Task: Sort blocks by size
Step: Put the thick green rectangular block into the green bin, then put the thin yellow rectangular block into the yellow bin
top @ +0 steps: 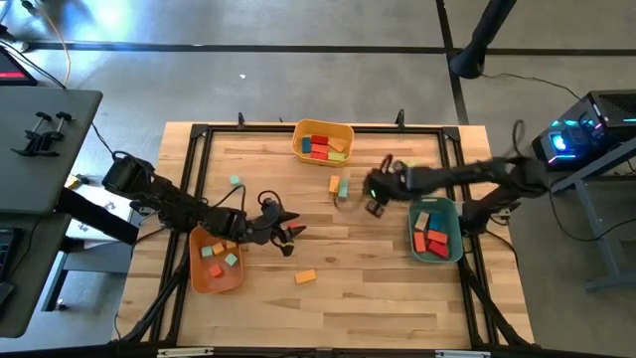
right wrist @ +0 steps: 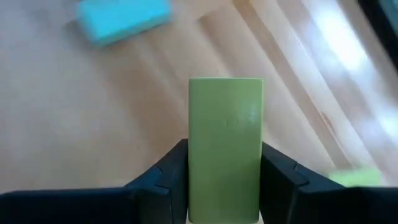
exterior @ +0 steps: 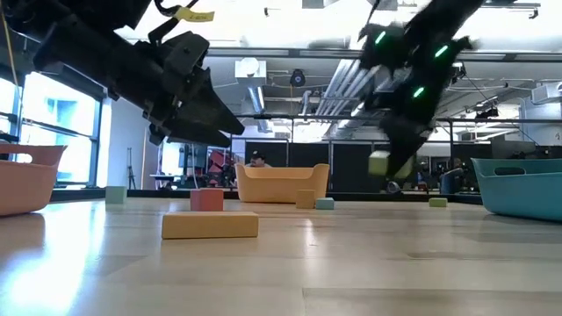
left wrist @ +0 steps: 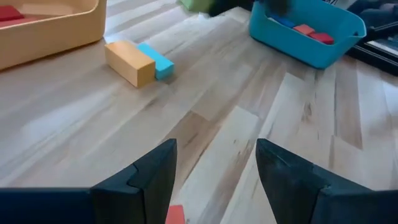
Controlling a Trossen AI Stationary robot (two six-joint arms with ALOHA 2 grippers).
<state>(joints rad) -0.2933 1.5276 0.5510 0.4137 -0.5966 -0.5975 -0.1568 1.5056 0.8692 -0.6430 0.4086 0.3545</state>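
Observation:
My right gripper (top: 375,206) hangs over the table's middle right, shut on a long green block (right wrist: 225,143), which also shows above the table in the low view (exterior: 379,164). My left gripper (top: 294,233) hovers open near the table's middle, beside the orange bin (top: 216,263); nothing is between its fingers, and a small red block (left wrist: 176,214) lies on the table below them. An orange block (left wrist: 129,62) and a teal block (left wrist: 158,60) lie side by side on the wood. Another orange block (top: 306,276) lies flat near the front. My right gripper pinches the green block by its two long sides (right wrist: 194,168) between its two fingers. The fingers slant down from the table's right and lie along the block, whose free end (right wrist: 225,87) sticks out past the fingertips. The block is lifted clear of the table.
A yellow bin (top: 323,141) with several blocks stands at the far middle, a teal bin (top: 435,231) with red and orange blocks at the right. The orange bin holds a few blocks. A small teal block (top: 235,181) lies at the left, a green one (right wrist: 354,178) near my right gripper.

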